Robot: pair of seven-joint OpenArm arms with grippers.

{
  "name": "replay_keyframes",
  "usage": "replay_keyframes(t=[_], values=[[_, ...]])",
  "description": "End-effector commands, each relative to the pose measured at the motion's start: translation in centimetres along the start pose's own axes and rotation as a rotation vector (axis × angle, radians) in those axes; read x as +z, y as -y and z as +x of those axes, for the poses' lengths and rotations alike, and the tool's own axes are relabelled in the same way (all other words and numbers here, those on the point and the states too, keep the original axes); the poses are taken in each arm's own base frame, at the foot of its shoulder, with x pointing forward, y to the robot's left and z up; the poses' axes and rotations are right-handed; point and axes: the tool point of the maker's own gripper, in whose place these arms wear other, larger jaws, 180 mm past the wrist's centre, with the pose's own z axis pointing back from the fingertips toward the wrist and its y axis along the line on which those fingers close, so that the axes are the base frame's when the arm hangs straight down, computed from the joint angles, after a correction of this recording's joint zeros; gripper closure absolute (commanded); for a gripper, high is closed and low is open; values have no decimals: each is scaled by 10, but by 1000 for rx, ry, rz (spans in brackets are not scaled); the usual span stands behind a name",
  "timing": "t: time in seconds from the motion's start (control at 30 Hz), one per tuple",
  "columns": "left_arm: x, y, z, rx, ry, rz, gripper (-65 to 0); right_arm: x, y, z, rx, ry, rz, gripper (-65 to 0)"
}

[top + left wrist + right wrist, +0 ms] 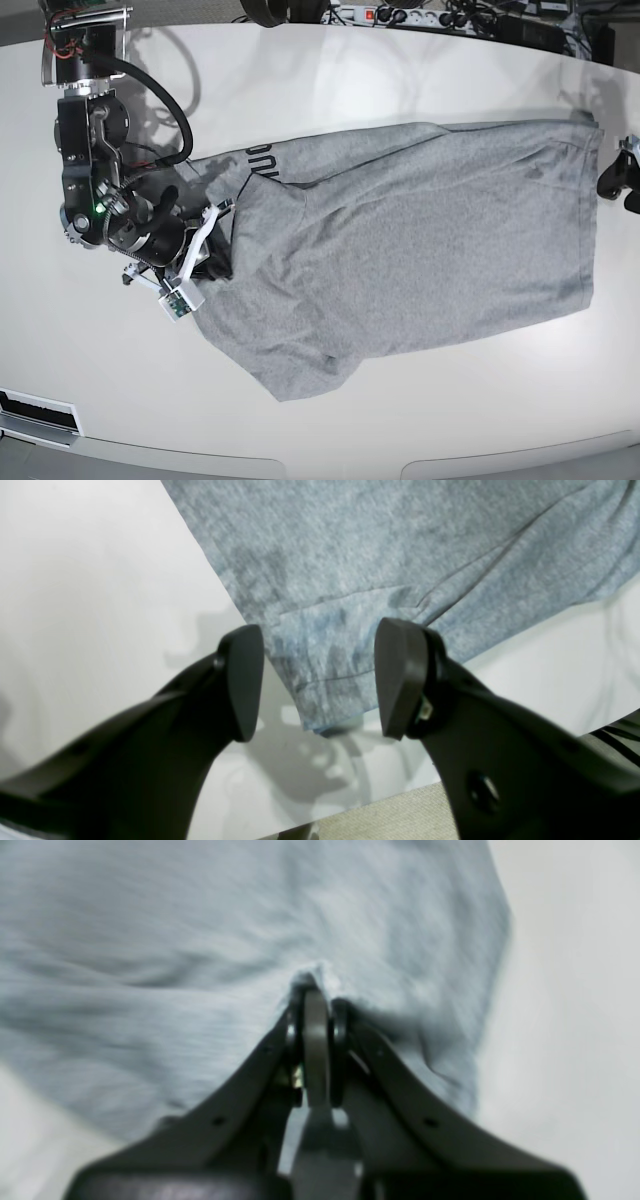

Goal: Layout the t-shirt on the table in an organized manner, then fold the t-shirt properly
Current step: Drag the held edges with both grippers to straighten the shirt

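The grey t-shirt [420, 230] lies spread across the white table [350, 80], with black lettering [262, 160] showing on a turned-over part near its left end. My right gripper [222, 252] is shut on a bunch of the shirt's fabric [350, 930] at that left end, and the cloth is pinched at its tips [317, 995]. My left gripper [320, 680] is open well above the table. A hemmed corner of the shirt [325, 655] lies below its fingers [245, 680], untouched. In the base view this gripper [610, 175] sits at the shirt's far right edge.
A power strip and cables [400, 15] lie along the table's far edge. The table's near edge and the grey floor [400, 815] show just behind my left gripper. A white fixture [35, 412] sits at the front left edge.
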Motion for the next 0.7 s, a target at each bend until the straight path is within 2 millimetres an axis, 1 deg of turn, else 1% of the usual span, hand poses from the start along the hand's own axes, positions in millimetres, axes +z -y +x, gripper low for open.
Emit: replay_keyframes(t=[0.0, 0.03, 0.1, 0.13, 0.17, 0.23, 0.27, 0.33, 0.43, 0.47, 0.5, 0.53, 0.57, 0.6, 0.67], values=[[9, -8, 19, -25, 44, 15, -364, 4, 20, 32, 1, 76, -62, -4], [9, -8, 21, -19, 52, 14, -364, 5, 30, 37, -19, 74, -106, -74], [10, -8, 29, 2, 80, 5, -364, 7, 47, 48, -58, 78, -178, -255], [11, -8, 32, 10, 93, 4, -364, 8, 54, 51, -78, 61, -207, -333], [12, -9, 36, 13, 104, 4, -364, 9, 60, 53, -96, 34, -230, -376], [13, -10, 38, 13, 107, 6, -364, 10, 65, 51, -117, -42, -243, -370], [13, -10, 38, 13, 105, 4, -364, 10, 61, 50, -117, -71, -216, -344], [12, -5, 33, 4, 84, -18, -364, 7, 43, 47, -90, -102, -111, -277], [13, 13, 26, -29, 46, -121, -360, 8, 1, 42, -22, -111, 123, -190], [13, 19, 24, -44, 38, -150, -341, 11, -14, 40, 5, -109, 211, -156], [14, 23, 23, -60, 31, -174, -306, 15, -26, 38, 6, -106, 286, -119], [14, 26, 21, -82, 23, -192, -258, 20, -36, 36, -30, -104, 352, -83], [15, 27, 19, -93, 13, -198, -213, 26, -42, 33, -57, -104, 400, -66], [14, 27, 16, -93, 4, -198, -184, 31, -45, 28, -76, -113, 433, -66], [14, 28, 14, -92, -3, -200, -179, 39, -44, 14, -90, -150, 450, -66]])
